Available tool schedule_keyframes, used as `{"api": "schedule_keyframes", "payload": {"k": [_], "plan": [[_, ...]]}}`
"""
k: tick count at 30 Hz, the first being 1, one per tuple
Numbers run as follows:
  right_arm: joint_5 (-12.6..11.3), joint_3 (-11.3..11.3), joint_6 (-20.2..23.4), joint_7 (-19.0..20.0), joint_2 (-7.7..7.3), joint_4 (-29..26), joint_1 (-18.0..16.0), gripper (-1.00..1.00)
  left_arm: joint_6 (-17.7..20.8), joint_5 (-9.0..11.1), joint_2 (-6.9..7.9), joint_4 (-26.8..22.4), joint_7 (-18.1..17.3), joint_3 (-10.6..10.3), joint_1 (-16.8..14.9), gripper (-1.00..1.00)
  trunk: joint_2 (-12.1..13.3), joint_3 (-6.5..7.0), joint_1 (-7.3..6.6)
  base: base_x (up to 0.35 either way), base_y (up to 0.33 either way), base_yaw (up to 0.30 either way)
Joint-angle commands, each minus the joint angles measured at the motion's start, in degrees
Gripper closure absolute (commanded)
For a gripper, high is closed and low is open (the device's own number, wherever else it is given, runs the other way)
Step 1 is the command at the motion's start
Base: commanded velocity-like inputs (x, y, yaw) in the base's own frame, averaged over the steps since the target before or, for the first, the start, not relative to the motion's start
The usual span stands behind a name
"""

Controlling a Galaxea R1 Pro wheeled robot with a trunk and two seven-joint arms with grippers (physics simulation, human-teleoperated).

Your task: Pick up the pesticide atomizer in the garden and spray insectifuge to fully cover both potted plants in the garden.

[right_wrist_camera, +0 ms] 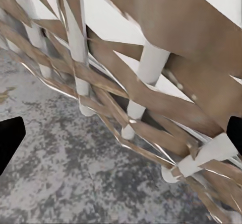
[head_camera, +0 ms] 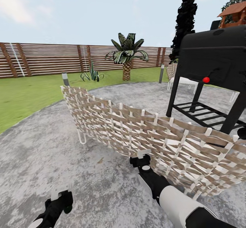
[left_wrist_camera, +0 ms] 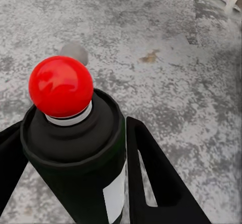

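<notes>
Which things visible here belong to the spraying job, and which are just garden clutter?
Job:
- pesticide atomizer, held in the left gripper
- potted plant on the lawn by the fence

Clutter:
- woven chair, close to the right gripper
- black grill
- palm
- bollard lamp
- wooden fence

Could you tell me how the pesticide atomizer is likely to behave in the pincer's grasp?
The pesticide atomizer looks rigid, so it probably won't deform between the left pincer's fingers. Its smooth round body might twist or slip. Being small, it's likely light.
</notes>
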Motion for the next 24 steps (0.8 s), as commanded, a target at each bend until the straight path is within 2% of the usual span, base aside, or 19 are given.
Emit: {"api": "schedule_keyframes", "payload": {"k": [1,8,11,16,21,24], "plan": [[0.06,0.03,-0.71,0.0,0.0,-0.03,-0.01,-1.0,0.02,0.02,0.0,0.0,0.0,0.0,0.01,1.0,0.0,0.0,0.0,0.317,0.006,-0.079],[0.11,0.72,-3.06,1.67,0.0,0.93,-0.01,-1.0,0.2,0.06,0.0,0.27,-0.08,0.0,0.0,1.0,0.0,0.0,0.0,0.305,0.144,-0.008],[0.15,0.81,-2.95,7.3,0.0,1.1,-0.01,-1.0,0.2,0.06,0.0,0.42,-0.08,0.0,-0.01,1.0,0.0,0.0,0.0,0.289,0.225,0.0],[0.17,1.86,-2.49,10.55,0.0,1.36,-0.12,-1.0,0.18,-0.02,0.0,0.52,-0.08,-0.69,-0.14,1.0,0.0,0.0,0.0,0.289,0.223,0.0],[0.04,1.49,-3.52,10.84,0.0,6.46,-3.51,-1.0,0.16,0.05,0.0,0.53,-0.07,-1.47,-0.16,1.0,0.0,0.0,0.0,0.289,0.21,0.0],[0.06,1.27,-4.63,10.45,0.0,7.24,-4.35,-1.0,0.19,0.01,0.0,0.54,-0.08,-1.54,-0.22,1.0,0.0,0.0,0.0,0.289,0.201,0.0]]}}
